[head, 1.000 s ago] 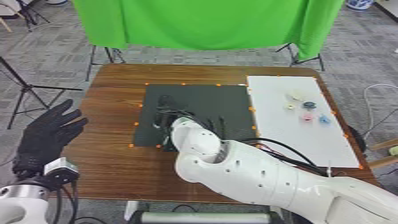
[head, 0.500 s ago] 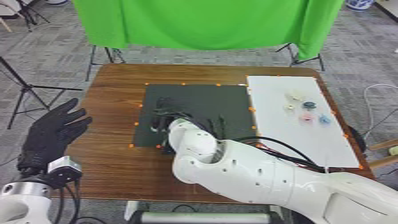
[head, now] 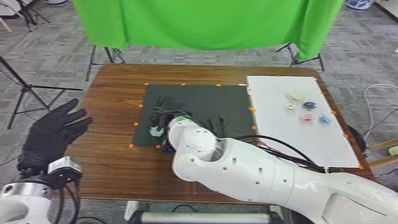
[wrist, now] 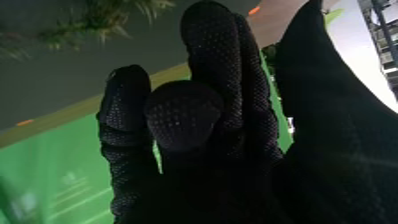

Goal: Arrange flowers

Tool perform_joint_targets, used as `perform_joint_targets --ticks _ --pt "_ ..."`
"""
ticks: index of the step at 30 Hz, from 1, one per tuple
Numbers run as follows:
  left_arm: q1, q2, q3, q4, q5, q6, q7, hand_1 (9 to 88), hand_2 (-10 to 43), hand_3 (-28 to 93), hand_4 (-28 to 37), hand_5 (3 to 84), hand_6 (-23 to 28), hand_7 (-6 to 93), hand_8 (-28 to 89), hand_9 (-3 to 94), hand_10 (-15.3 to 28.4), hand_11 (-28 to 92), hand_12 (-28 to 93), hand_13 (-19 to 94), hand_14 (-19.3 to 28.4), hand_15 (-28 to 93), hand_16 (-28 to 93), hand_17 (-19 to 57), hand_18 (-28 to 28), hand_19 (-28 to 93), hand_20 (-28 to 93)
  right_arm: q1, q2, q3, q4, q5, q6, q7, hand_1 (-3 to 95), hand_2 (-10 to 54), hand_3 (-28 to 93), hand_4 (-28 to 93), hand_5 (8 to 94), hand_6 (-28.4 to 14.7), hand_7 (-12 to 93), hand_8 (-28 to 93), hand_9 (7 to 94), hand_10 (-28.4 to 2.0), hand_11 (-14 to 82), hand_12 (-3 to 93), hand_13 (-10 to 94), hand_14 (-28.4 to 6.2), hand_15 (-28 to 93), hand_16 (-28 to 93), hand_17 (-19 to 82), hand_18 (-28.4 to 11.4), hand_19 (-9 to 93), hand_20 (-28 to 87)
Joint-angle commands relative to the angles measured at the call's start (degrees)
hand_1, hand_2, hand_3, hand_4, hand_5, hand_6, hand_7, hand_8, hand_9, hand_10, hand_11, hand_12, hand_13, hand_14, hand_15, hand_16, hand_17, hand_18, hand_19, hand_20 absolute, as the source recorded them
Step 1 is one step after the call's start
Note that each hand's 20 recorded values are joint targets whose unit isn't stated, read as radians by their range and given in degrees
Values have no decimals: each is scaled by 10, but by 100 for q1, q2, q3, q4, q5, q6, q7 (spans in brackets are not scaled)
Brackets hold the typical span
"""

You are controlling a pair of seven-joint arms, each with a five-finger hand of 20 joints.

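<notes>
Table: brown wood, green cloth beyond its 12 o'clock edge.
Right arm: white, ran in from 5 o'clock across the table to the dark mat.
White board: at 3 o'clock on the table, long axis roughly 12 to 6, just beside the mat.
Left hand: at 9 o'clock, off the table edge, fingers spread and fairly straight, slanting toward 1.
Right hand: over the mat's 9 o'clock part; the wrist view had the right hand with most fingers straight, one bent, grip on anything not clear.
Greenery: on the mat toward 4 o'clock, beside the right arm, long axis about 12 to 6; leaf end, can't tell.
Sprigs: wrist view, leafy, on dark surface, apart from the fingers.
Board flowers: cream, dark blue, pink, light blue, grouped around 12 to 2; facing too small to tell.
Pale piece: mat's 8 o'clock side, by the right hand; held or not, can't tell.
Edges: orange marks around mat and board; wood strip at 9, broader at 7; board close to 3 o'clock edge.
</notes>
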Motion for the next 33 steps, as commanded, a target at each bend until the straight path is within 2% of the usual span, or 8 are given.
perform_joint_targets --ticks 1,7,14,16,21,24,25,33 --pt "588 -224 -129 -209 -14 157 45 237 53 824 -208 369 102 141 -100 329 194 241 85 247 264 460 -92 -92 244 600 -79 -647 180 1033 -651 -613 -923 -463 355 -95 849 -283 710 -23 212 -131 821 -122 391 186 795 -54 789 137 355 -217 932 182" --pt "867 -289 -63 -341 3 202 162 236 54 822 -209 369 102 143 -100 330 194 241 85 247 264 461 -92 -92 244 600 -79 -1616 374 2377 -1402 -909 -1826 -766 347 -95 851 -283 674 -30 210 -135 781 -134 370 170 776 -59 790 132 336 -219 932 166" --pt "876 -271 16 -371 20 219 71 236 54 822 -208 369 102 142 -100 329 194 240 86 247 264 460 -92 -92 244 600 -79 -2519 1185 3494 -2047 -552 -2137 -827 337 -95 849 -283 617 -43 203 -136 705 -152 304 147 740 -69 794 118 316 -219 932 141" --pt "938 -271 36 -379 23 235 136 236 54 822 -209 369 102 143 -100 329 194 240 85 247 264 461 -92 -92 244 600 -79 -2839 1243 4034 -2089 -333 -2262 -1028 333 -95 854 -283 604 -44 203 -138 684 -157 286 143 727 -70 795 111 308 -214 930 119" --pt "923 -276 185 -340 7 226 161 236 54 822 -210 369 102 142 -101 329 194 241 85 246 264 460 -93 -92 244 600 -79 -3240 1937 4694 -2261 244 -1801 -844 318 -89 865 -283 597 -44 205 -140 663 -164 268 140 713 -78 798 105 298 -210 929 92" --pt "967 -298 165 -341 22 196 186 236 54 822 -210 369 102 142 -100 330 194 242 86 246 264 460 -92 -92 243 600 -79 -3447 2317 4955 -2327 210 -1628 -826 314 -87 866 -283 594 -45 203 -140 661 -166 264 141 712 -79 799 102 298 -210 931 80" --pt "982 -238 190 -364 2 284 202 236 54 822 -210 369 102 142 -100 330 194 243 86 246 264 461 -92 -92 243 600 -79 -3468 2527 4968 -2333 228 -1505 -811 313 -87 866 -283 594 -45 203 -140 659 -166 261 141 711 -79 800 102 297 -210 932 78" --pt "995 -198 267 -361 7 257 238 235 54 822 -211 369 102 142 -100 330 194 242 85 246 265 462 -93 -91 242 600 -78 -3944 3447 5475 -2309 128 -1011 -712 309 -84 868 -283 584 -46 202 -140 632 -168 236 137 702 -81 802 98 294 -209 932 63"
